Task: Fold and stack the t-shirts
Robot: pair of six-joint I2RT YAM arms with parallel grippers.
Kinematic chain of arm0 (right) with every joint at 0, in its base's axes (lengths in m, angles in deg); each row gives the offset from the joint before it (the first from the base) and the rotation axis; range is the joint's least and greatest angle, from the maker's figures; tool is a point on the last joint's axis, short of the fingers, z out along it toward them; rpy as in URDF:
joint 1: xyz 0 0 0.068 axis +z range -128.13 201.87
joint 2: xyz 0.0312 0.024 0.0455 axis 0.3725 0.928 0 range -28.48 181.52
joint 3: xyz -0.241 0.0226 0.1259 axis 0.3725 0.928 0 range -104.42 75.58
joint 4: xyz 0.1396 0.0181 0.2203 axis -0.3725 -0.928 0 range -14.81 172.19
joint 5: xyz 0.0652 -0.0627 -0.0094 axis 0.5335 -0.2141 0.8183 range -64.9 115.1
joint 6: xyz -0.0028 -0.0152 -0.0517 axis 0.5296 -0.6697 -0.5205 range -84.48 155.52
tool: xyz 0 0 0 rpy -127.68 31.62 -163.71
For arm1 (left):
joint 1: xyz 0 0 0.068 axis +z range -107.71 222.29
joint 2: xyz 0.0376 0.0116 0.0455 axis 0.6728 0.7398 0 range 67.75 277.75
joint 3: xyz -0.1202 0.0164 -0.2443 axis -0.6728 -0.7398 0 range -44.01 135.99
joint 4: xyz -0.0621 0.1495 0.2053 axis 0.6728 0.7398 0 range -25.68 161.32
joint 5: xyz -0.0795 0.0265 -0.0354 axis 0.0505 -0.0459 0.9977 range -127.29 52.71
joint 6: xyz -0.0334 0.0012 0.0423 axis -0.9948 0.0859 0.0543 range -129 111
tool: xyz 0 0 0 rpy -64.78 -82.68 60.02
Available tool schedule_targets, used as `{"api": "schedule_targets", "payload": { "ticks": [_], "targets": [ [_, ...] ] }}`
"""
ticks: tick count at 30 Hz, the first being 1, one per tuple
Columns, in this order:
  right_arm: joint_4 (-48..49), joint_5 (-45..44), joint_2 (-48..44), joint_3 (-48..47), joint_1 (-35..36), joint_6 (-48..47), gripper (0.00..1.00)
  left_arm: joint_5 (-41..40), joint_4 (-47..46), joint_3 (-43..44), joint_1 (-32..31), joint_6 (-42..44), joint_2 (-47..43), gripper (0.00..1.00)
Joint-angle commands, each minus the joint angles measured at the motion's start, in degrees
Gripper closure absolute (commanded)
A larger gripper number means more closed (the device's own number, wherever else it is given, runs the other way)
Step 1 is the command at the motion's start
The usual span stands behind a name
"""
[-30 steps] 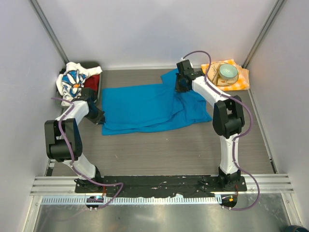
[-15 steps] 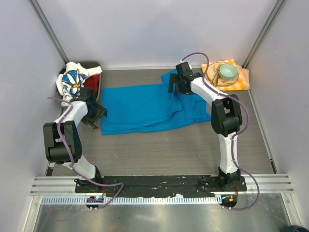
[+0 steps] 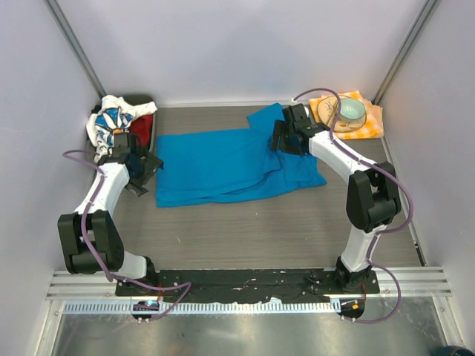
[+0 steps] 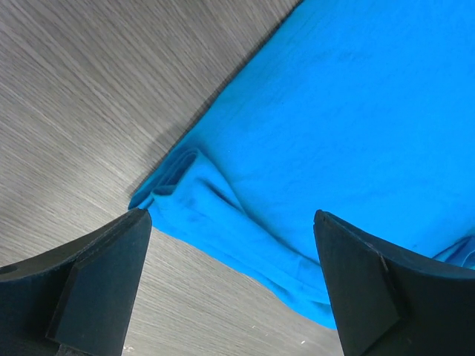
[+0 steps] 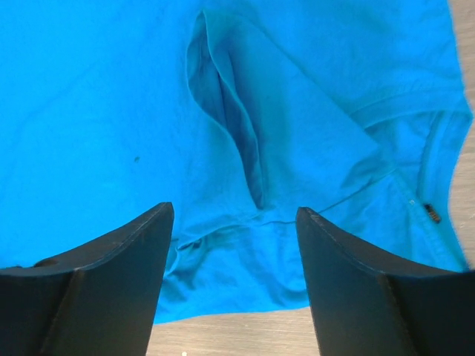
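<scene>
The bright blue t-shirt (image 3: 223, 163) lies spread out and loosely folded on the middle of the table. My left gripper (image 3: 147, 169) hovers open just off its left edge; in the left wrist view the gripper (image 4: 234, 282) frames the shirt's folded corner (image 4: 172, 176) with nothing between the fingers. Over the shirt's right part, by a raised crease (image 5: 230, 119), my right gripper (image 3: 285, 138) is open and empty; its wrist view (image 5: 234, 274) looks down on the blue cloth and its hem. The daisy-print t-shirt (image 3: 110, 122) and the red t-shirt (image 3: 148, 123) are bunched at the back left.
An orange-and-white checked napkin (image 3: 371, 122) with a wooden board and a pale green bowl (image 3: 349, 111) lies at the back right. White walls close in the table on three sides. Bare wood table (image 3: 252, 230) stretches in front of the shirt.
Both grippers have opened and let go of the blue t-shirt. The left arm rose by the shirt's edge; the right arm lifted and shifted right.
</scene>
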Motion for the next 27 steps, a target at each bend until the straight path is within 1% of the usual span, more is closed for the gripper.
{"api": "schedule_targets", "payload": {
  "ticks": [1,2,5,8,12,14,21,27],
  "targets": [
    [3.4,3.5,0.6,1.7,0.5,2.7,0.32,1.9,-0.7,-1.1,0.0,1.3,-1.9,0.05],
    [3.8,3.7,0.9,1.8,0.6,2.9,0.35,2.2,-0.8,-1.2,0.0,1.4,-1.9,0.05],
    [4.7,4.5,2.3,1.6,0.6,3.4,0.35,2.3,-0.7,-1.2,0.0,1.8,-1.9,0.05],
    [5.0,5.4,3.8,1.1,0.6,3.8,0.37,2.3,-0.7,-1.0,0.0,1.9,-1.9,0.05],
    [5.6,5.9,5.3,1.2,0.9,4.0,0.38,2.3,-0.7,-0.9,0.0,1.9,-1.5,0.06],
    [5.9,5.7,5.8,1.4,1.1,4.0,0.41,2.3,-0.6,-0.9,0.0,2.0,-1.4,0.06],
    [6.1,5.2,6.8,1.5,1.0,3.6,0.48,2.1,-0.8,-1.0,-0.1,2.1,-1.3,0.06],
    [6.1,4.4,7.5,1.8,1.0,3.2,0.5,1.9,-0.8,-1.2,0.0,2.3,-1.0,0.06]
  ]
}}
